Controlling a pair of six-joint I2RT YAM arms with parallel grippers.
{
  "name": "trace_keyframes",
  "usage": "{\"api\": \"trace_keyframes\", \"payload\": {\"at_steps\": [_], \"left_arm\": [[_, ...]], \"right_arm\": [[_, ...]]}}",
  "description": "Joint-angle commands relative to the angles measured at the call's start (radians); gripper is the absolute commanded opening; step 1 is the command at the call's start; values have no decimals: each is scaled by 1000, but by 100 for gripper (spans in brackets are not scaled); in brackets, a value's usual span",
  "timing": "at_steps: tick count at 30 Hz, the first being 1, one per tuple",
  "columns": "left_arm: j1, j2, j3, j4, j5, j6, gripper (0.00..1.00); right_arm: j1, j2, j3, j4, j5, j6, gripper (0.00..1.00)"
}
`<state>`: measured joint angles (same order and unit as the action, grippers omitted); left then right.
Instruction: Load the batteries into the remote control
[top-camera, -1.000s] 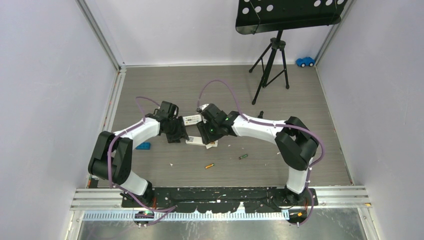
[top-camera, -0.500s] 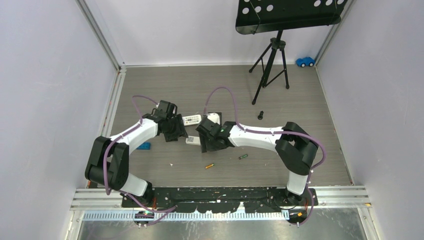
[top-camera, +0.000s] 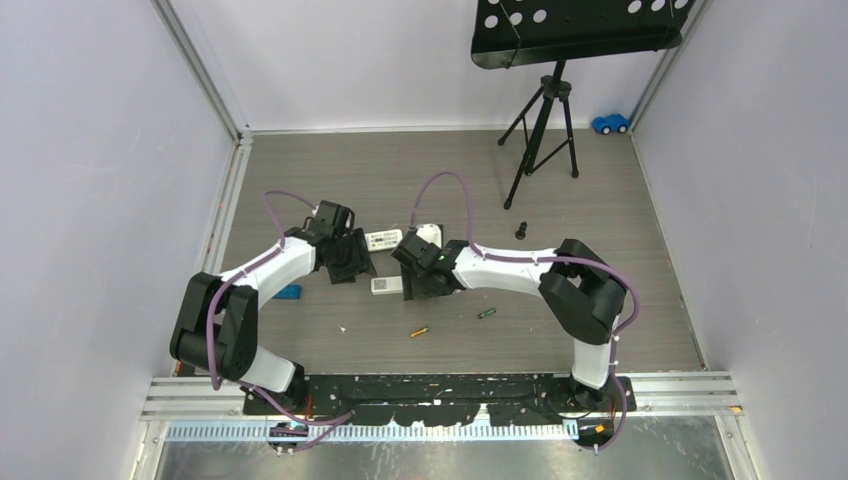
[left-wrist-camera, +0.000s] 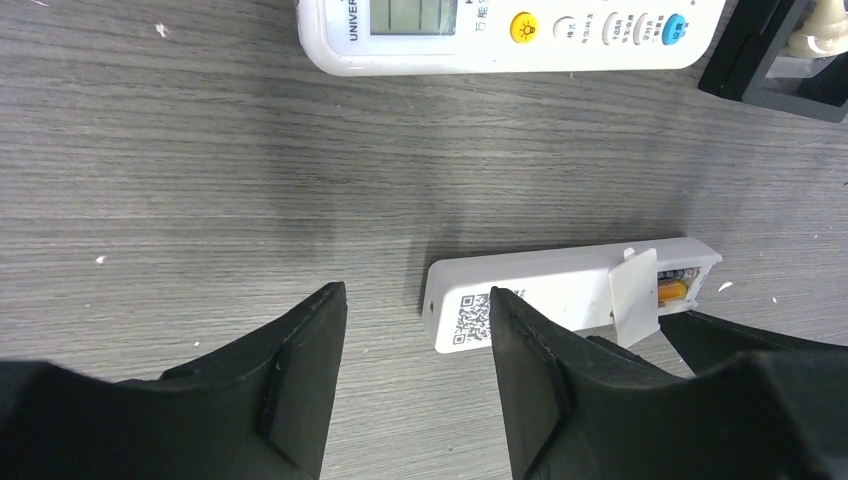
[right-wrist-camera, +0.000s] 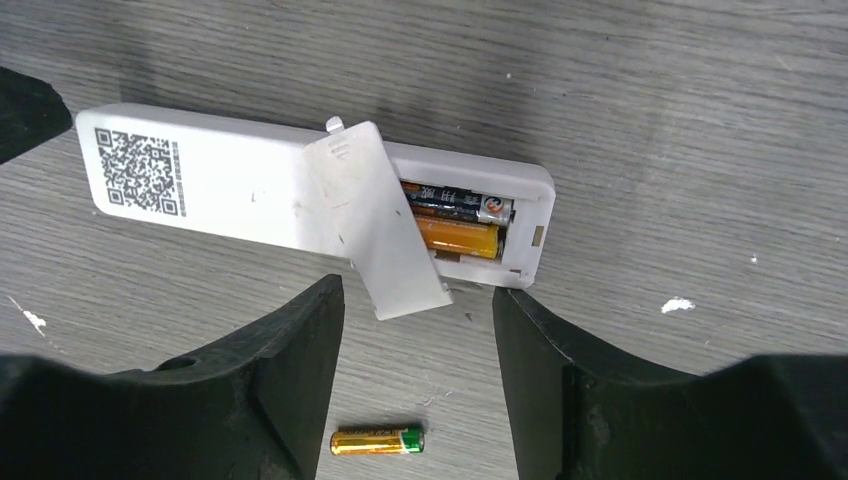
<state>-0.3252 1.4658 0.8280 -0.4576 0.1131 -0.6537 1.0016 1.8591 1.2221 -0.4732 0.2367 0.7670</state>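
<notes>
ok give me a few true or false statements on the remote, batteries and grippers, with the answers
1. Two batteries sit in the face-down remote. True.
2. The battery cover is snapped shut. False: it lies askew over the open compartment.
3. The right gripper grips a battery. False: it is open and empty, and a loose battery lies on the table near its fingers.
4. The left gripper is open. True.
</notes>
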Motion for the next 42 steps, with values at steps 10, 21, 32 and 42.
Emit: {"api": "trace_keyframes", "payload": {"at_steps": [10, 21, 32, 42], "left_arm": [[3, -30, 19, -4, -12, -1, 56], [3, -64, 23, -22, -8, -1, 56], [3, -140, 34, -33, 95, -11, 63], [3, -224, -6, 77, 507, -61, 74]], "right_arm": [[-4, 34, 75, 46, 28, -54, 51], [-4, 78, 115, 5, 45, -131, 27], [-1, -110, -2, 70, 0, -311, 14], [-2, -384, -145, 130, -312, -445, 13]]}}
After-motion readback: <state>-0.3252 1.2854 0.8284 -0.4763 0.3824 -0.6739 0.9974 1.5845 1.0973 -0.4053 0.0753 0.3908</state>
